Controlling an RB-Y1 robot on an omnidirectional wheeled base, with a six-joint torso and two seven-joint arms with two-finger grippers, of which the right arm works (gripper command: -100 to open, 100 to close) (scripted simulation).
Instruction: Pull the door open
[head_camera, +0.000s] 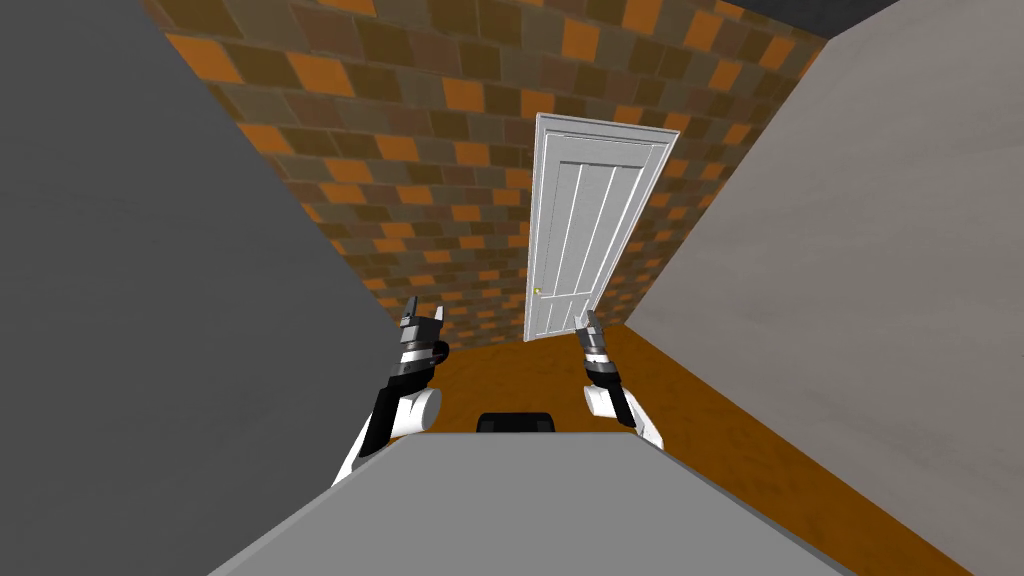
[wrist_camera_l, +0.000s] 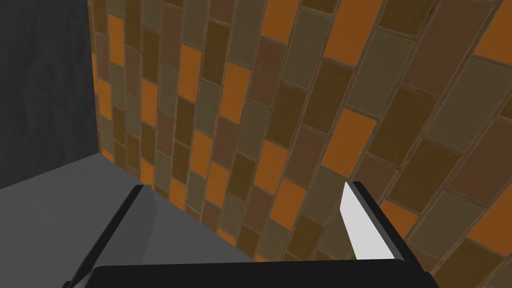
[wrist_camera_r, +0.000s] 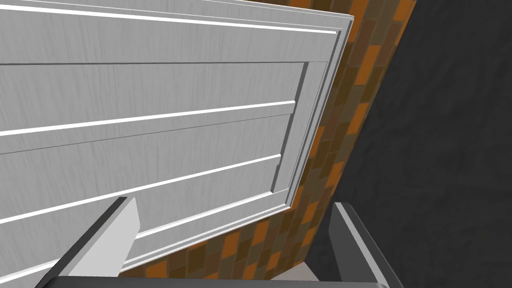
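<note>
Door upright in brick wall, near its right corner, well ahead. Yellow knob on its left edge, ahead-left of right gripper, the nearer. Left gripper facing bricks. Jaws spread on both.

The left gripper and right gripper are held out ahead, side by side and well apart, fingers spread wide on each.

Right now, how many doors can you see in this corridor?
1: a white panelled door in the tiled wall ahead, in front of the right gripper. Nothing here could hide another.
</note>
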